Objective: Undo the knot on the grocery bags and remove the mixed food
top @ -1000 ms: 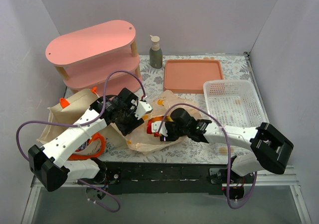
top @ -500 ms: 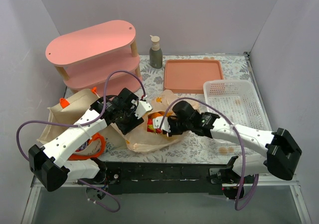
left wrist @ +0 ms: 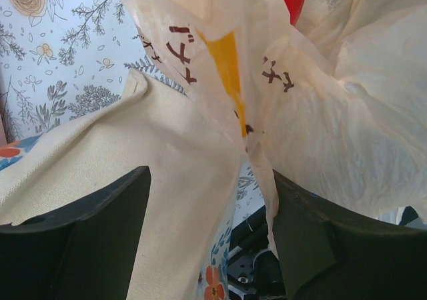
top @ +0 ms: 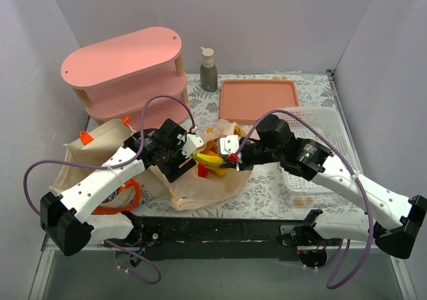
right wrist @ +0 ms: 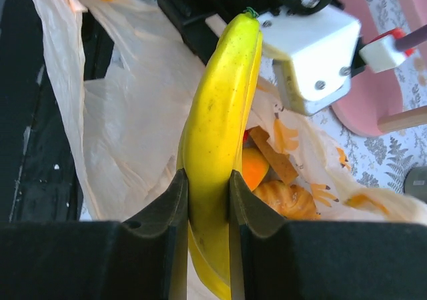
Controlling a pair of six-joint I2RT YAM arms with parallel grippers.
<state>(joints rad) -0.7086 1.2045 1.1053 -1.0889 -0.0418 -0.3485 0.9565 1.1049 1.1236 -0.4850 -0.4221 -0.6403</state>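
Printing in brown runs across the thin tan plastic bag (top: 200, 188), small characters too crumpled to read, with orange shapes among them; the bag lies on a cloth (top: 267, 187) patterned with grey flowers and leaves, and plain pale walls stand behind it and to both sides; the right gripper (top: 231, 156) pinches the bananas (top: 208, 159) just above the bag's mouth; inside the bag show a pastry (right wrist: 280, 197), an orange wedge (right wrist: 252, 168) and a bread slice (right wrist: 270, 155); the left gripper (top: 181, 155) is spread at the bag's left rim, film and tote cloth lying unpinched between its jaws; the canvas tote (top: 97, 143) touches the bag's left side; behind the bag sits a pink tray (top: 257, 103), right of it a white basket (top: 310, 111); the table's black front rail (top: 220, 228) runs just in front of the bag, a strip of cloth showing between.
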